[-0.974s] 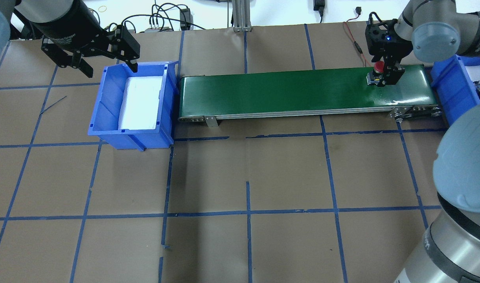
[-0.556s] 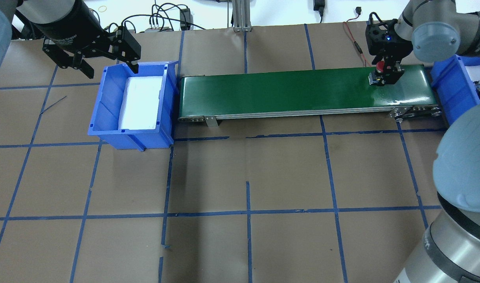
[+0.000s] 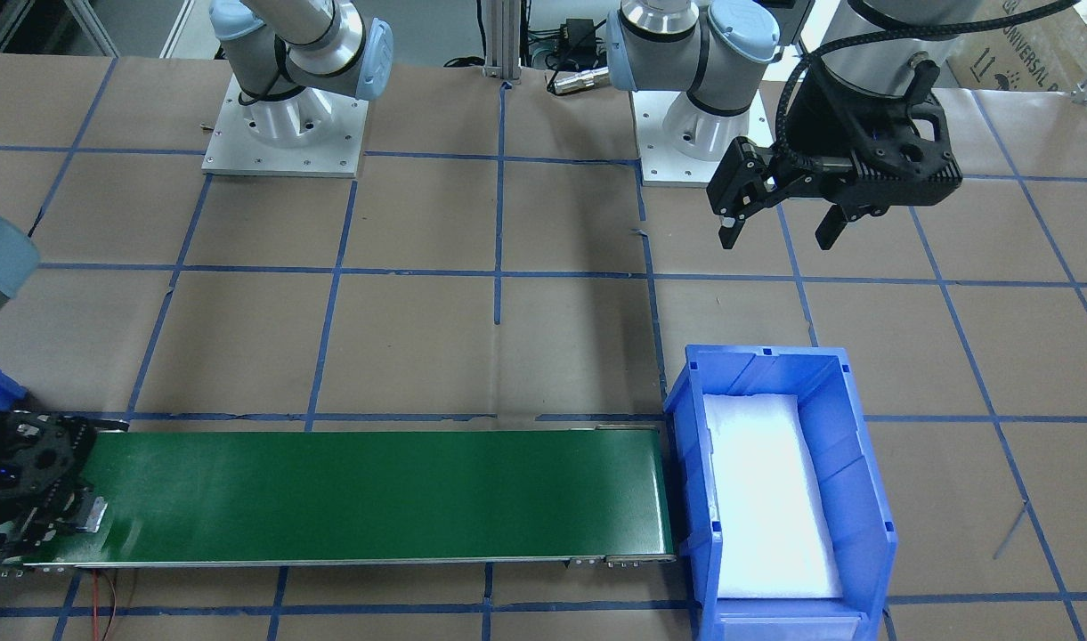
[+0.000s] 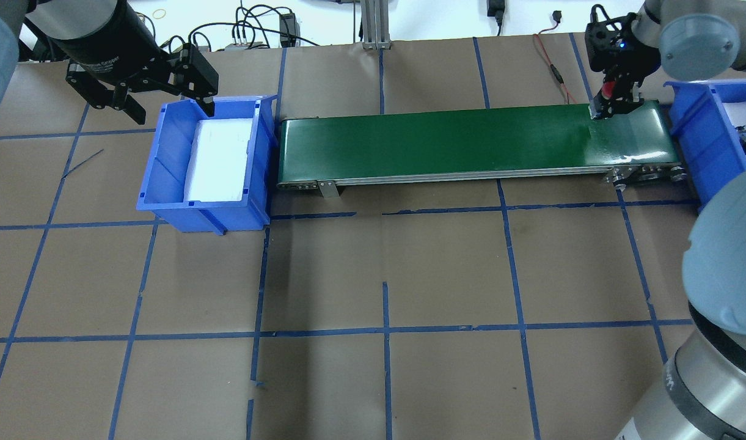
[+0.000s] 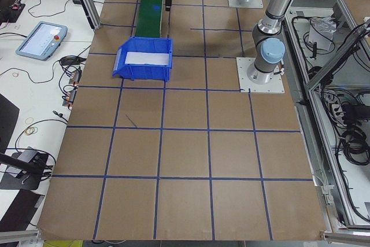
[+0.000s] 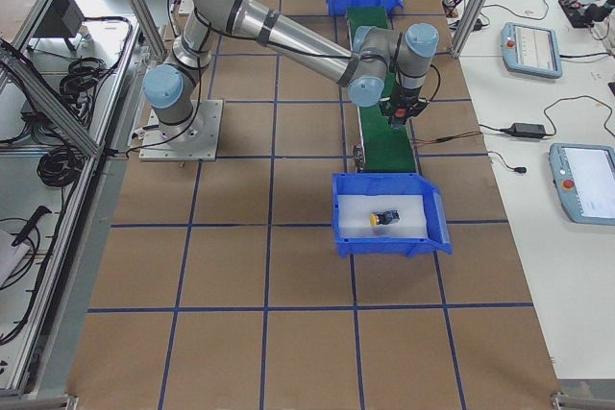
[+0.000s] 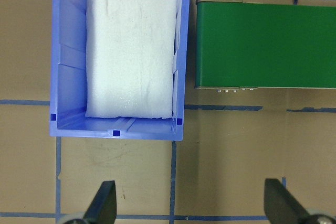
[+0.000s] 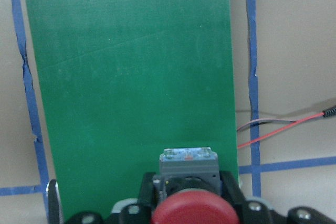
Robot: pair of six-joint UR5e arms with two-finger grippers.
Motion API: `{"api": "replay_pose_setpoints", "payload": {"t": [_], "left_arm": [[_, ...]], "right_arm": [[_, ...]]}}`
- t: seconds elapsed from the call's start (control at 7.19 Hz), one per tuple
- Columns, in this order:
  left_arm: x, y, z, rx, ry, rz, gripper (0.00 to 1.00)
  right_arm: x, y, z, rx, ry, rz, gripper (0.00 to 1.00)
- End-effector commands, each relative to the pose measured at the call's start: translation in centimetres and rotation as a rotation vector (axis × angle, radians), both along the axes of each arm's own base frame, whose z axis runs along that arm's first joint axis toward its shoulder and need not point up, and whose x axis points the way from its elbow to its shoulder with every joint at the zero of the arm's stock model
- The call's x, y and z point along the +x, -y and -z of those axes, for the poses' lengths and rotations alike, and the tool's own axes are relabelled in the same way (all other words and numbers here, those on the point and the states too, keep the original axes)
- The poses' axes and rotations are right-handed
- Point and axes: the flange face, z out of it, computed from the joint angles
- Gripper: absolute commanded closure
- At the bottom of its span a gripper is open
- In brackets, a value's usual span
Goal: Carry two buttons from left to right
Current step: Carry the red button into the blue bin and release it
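Observation:
The red button (image 8: 193,211) sits between the jaws of my right gripper (image 4: 614,102), which is shut on it above the right end of the green conveyor (image 4: 440,140). Its grey body (image 8: 188,163) points forward over the belt (image 8: 131,77). The yellow button (image 6: 384,218) lies on white foam in the right blue bin (image 6: 437,223). My left gripper (image 4: 171,109) hangs open and holds nothing, at the far-left corner of the left blue bin (image 4: 165,208). That bin (image 7: 52,77) holds only white foam.
A red wire and black cables (image 4: 550,61) lie beyond the conveyor's far right end. An aluminium post (image 4: 373,24) stands at the table's back edge. Teach pendants (image 6: 533,45) lie on a side table. Brown paper with blue tape lines (image 4: 385,330) covers the table.
My right gripper has closed on the red button. The left gripper has stayed where it was.

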Motion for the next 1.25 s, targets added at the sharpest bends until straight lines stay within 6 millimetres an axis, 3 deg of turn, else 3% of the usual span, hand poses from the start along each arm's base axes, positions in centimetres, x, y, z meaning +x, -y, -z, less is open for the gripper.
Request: {"api": "replay_pose_setpoints", "payload": {"t": [0.0, 0.14, 0.42, 0.56, 0.83, 0.97, 1.11], "left_arm": [[0.0, 0.0, -0.1, -0.001, 0.000, 0.000, 0.00], [0.0, 0.0, -0.1, -0.001, 0.000, 0.000, 0.00], [-0.1, 0.0, -0.1, -0.001, 0.000, 0.002, 0.00], [-0.1, -0.1, -0.1, -0.002, 0.000, 0.002, 0.00], [-0.1, -0.1, -0.2, -0.004, 0.000, 0.002, 0.00], [-0.2, -0.1, -0.2, -0.004, 0.000, 0.003, 0.00], [-0.2, -0.1, -0.2, -0.004, 0.000, 0.004, 0.00]], "right_arm": [[-11.6, -2.0, -4.4, -0.032, -0.026, 0.135, 0.88], [-18.1, -4.2, -4.4, -0.029, -0.034, 0.136, 0.90], [-24.5, -6.9, -4.6, -0.041, -0.046, 0.035, 0.90], [-27.8, -8.3, -2.8, -0.043, -0.035, 0.009, 0.90], [-28.7, -7.1, 1.8, -0.065, -0.020, -0.132, 0.90], [-28.2, -7.4, 4.0, -0.028, 0.025, -0.203, 0.90], [-27.3, -7.7, 4.3, -0.039, 0.085, -0.209, 0.90]]}}
